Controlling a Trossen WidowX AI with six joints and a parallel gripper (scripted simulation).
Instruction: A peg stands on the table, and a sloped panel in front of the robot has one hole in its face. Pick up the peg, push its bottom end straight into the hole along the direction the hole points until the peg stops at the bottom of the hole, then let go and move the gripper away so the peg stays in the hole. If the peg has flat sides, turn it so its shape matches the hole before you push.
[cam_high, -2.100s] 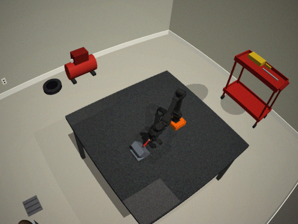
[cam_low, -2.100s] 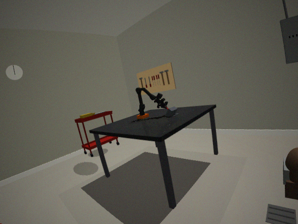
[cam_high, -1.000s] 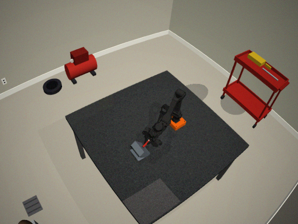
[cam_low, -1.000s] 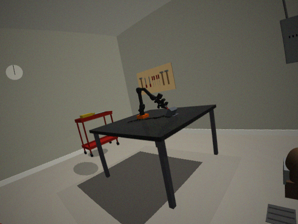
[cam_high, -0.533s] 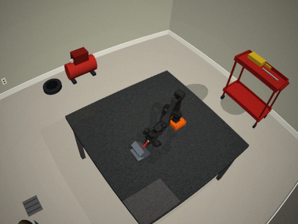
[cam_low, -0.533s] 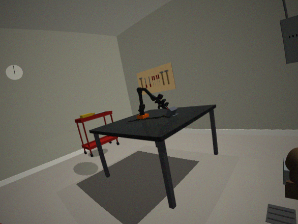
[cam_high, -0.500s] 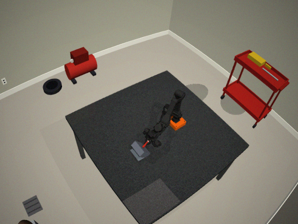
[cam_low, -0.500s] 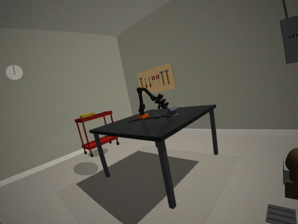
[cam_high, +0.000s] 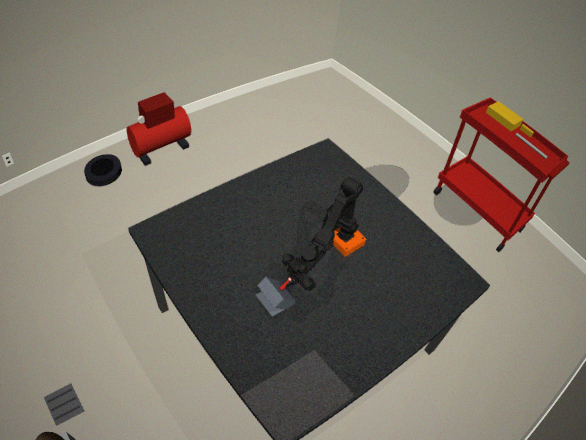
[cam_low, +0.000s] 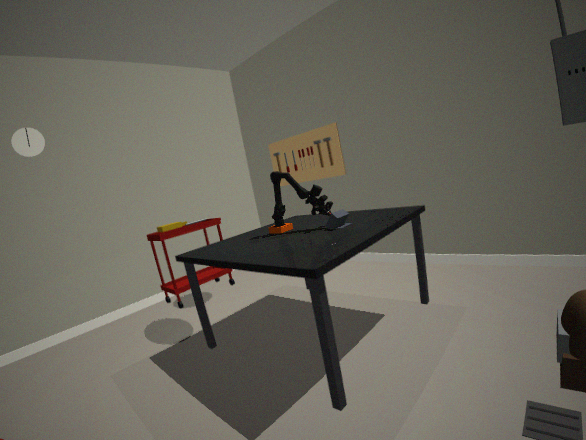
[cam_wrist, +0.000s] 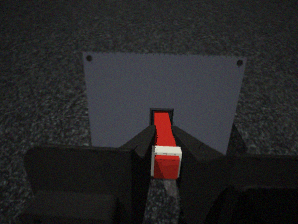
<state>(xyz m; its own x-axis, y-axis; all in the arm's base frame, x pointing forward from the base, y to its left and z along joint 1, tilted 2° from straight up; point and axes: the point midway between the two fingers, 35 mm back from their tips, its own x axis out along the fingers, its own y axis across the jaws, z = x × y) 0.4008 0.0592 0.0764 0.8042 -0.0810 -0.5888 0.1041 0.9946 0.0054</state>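
Note the pincer (cam_high: 290, 280) (cam_low: 329, 212) (cam_wrist: 162, 131) nearly closed, firmly on the peg (cam_high: 285, 284) (cam_wrist: 166, 167). Find the peg clear of the surface (cam_high: 225, 235) (cam_low: 280, 250) (cam_wrist: 45, 100), tilted towards the panel (cam_high: 271, 291) (cam_low: 338, 219) (cam_wrist: 125, 80), far end at the mouth of the hole (cam_wrist: 162, 109). Cannot tell from here whether just inside or just short.

Judge the step as lining up and starting the push. Match flat sides to the square-looking rim first; correct any small twist at the wrist. Watch the dark margin around the red end and even it out before pressing. Then ease in along the slope of the hole, never straight down, keeping the grip tight. At any catch on the rim, back off slightly, re-centre, try again rather than force and risk tilting the peg. Open only at full depth, then withdraw along the same line.
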